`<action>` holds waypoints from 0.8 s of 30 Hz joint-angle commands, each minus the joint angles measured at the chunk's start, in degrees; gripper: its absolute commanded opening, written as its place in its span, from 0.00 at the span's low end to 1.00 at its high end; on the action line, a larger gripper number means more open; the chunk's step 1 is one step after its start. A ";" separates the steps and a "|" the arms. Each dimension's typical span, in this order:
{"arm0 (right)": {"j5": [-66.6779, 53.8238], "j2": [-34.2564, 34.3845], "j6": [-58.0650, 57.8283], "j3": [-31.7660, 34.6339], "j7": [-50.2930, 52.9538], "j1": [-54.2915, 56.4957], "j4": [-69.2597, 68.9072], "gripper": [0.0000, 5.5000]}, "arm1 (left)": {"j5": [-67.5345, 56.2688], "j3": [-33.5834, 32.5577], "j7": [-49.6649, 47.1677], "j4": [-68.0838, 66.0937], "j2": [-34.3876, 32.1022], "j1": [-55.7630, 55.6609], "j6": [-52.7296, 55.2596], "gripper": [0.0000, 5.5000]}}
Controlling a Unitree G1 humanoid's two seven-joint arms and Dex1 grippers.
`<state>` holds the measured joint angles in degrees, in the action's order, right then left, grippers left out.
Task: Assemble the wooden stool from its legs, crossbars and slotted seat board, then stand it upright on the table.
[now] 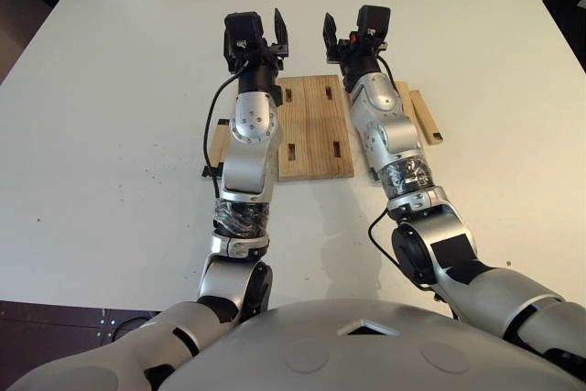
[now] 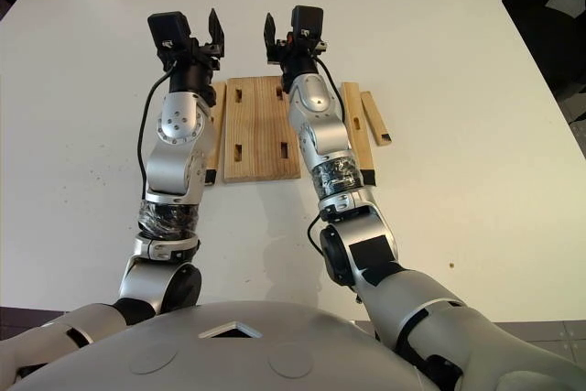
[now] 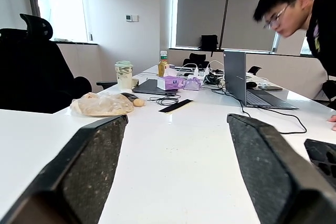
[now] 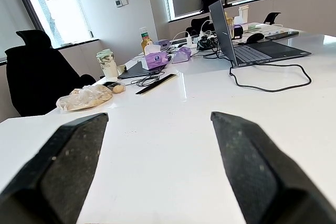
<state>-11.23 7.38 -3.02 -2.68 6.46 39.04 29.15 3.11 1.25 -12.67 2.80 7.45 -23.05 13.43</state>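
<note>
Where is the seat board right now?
In the head views, the seat board lies flat on the table between the left arm and right arm, wooden bars to its right.

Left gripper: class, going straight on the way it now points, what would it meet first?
Bare white table, free at first; the open left gripper aims roughly at the black strip far ahead, though depth is unclear.

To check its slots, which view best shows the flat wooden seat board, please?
Right eye view: the flat wooden seat board shows all four slots. The left eye view has the left arm overlapping its edge; wrist views face away.
</note>
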 commanded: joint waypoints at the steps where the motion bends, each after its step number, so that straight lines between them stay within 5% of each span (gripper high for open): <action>1: 0.47 4.74 0.56 -0.49 0.20 0.86 -1.59 0.66 | -0.85 -0.76 -0.05 0.21 0.75 0.56 1.25 0.65; 13: 0.39 4.42 2.30 -0.74 -0.90 -1.45 -4.34 0.66 | -4.51 3.48 3.08 8.60 0.55 9.42 4.02 0.65; 24: 0.12 1.05 -10.31 -3.65 -1.51 -16.42 -28.71 0.66 | -9.22 3.13 3.03 10.50 -0.73 12.33 6.62 0.65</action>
<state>-11.18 8.62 -9.97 -5.71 4.88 25.78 5.94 -4.86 3.96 -10.59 12.50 3.46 -11.93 19.29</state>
